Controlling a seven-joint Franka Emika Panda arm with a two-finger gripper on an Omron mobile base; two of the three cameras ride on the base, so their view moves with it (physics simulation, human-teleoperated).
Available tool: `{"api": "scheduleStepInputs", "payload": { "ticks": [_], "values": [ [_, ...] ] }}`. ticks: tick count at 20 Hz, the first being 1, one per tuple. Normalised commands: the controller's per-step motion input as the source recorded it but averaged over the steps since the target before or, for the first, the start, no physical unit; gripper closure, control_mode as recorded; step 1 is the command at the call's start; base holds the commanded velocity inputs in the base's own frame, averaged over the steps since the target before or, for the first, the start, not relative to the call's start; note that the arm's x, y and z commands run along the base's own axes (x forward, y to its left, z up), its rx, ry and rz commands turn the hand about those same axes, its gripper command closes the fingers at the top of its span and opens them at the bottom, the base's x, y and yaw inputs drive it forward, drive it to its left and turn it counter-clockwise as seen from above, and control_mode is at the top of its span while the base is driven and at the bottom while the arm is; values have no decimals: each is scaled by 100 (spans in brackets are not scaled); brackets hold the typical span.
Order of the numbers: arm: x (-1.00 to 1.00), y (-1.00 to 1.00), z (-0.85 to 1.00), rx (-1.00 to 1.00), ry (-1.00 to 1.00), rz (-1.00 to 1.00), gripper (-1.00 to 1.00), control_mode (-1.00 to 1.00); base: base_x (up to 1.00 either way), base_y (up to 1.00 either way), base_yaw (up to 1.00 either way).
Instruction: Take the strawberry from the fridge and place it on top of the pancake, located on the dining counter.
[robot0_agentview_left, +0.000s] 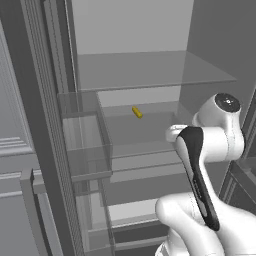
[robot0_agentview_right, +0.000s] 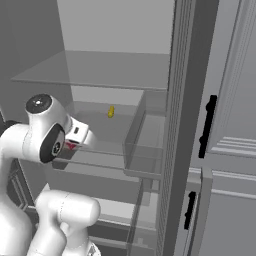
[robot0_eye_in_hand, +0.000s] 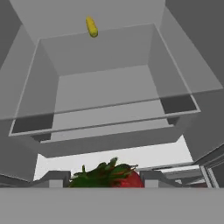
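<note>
The strawberry (robot0_eye_in_hand: 126, 179), red with green leaves, sits between my two fingertips (robot0_eye_in_hand: 56, 178) at the bottom of the hand view. My gripper (robot0_eye_in_hand: 105, 180) is shut on it. In the right base view a speck of the red strawberry (robot0_agentview_right: 71, 146) shows under my hand, and the gripper (robot0_agentview_right: 67, 150) hangs just in front of the middle shelf. The fridge (robot0_agentview_left: 150, 70) stands open before me, its pale shelved interior (robot0_agentview_right: 100, 70) facing the arm. The pancake and the dining counter are out of view.
A small yellow item (robot0_agentview_left: 137, 112) lies at the back of the middle shelf (robot0_eye_in_hand: 105, 92). Clear door bins (robot0_agentview_left: 85, 145) jut out on the left, and another bin (robot0_agentview_right: 145, 145) on the right. Grey panelled cabinets (robot0_agentview_right: 235, 100) flank the fridge.
</note>
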Motion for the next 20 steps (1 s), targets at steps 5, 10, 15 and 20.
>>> {"api": "scheduleStepInputs", "payload": {
  "ticks": [5,10,15,20],
  "values": [
    [-100,0,56,-12,7,0,100,-100,0,0,0],
    [-67,0,6,-1,-4,4,100,-100,0,0,0],
    [-21,0,-6,4,-1,11,100,-100,0,0,0],
    [0,0,0,0,0,0,100,-100,0,0,0]
  ]
}}
